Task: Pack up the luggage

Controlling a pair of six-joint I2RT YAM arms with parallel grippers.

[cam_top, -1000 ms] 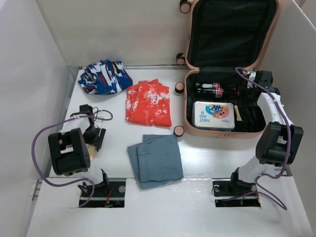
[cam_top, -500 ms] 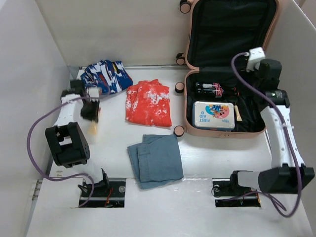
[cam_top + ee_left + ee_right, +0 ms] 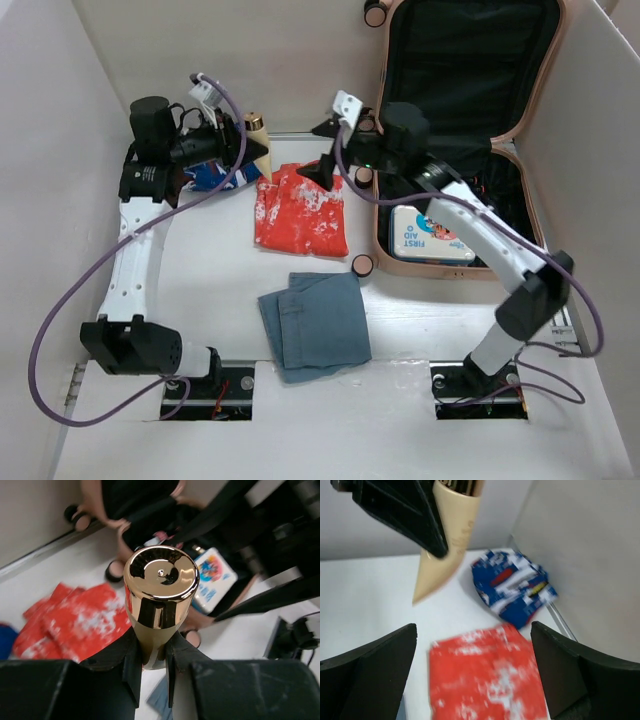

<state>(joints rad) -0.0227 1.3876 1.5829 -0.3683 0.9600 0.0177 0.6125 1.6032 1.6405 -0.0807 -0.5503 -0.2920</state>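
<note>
1. Your left gripper (image 3: 152, 652) is clamped on a cream, gold-capped tube (image 3: 160, 587), held off the table.
2. Your right gripper (image 3: 475, 655) is spread wide above the orange garment (image 3: 300, 208).
3. The luggage (image 3: 430, 268) lies open at far right, lid upright.

Left arm (image 3: 135, 260) raised, left hand (image 3: 150, 655) clamped on bottle (image 3: 160, 580); right arm (image 3: 480, 235) stretched leftward, right hand (image 3: 475, 675) spread wide

You can read just one marking, "FIRST AID", on the white tin (image 3: 420, 238) in the luggage (image 3: 470, 70) behind your right claw (image 3: 322, 150), while any print on the cream bottle (image 3: 160, 600) clamped in your left claw (image 3: 152, 655) is too blurred.
</note>
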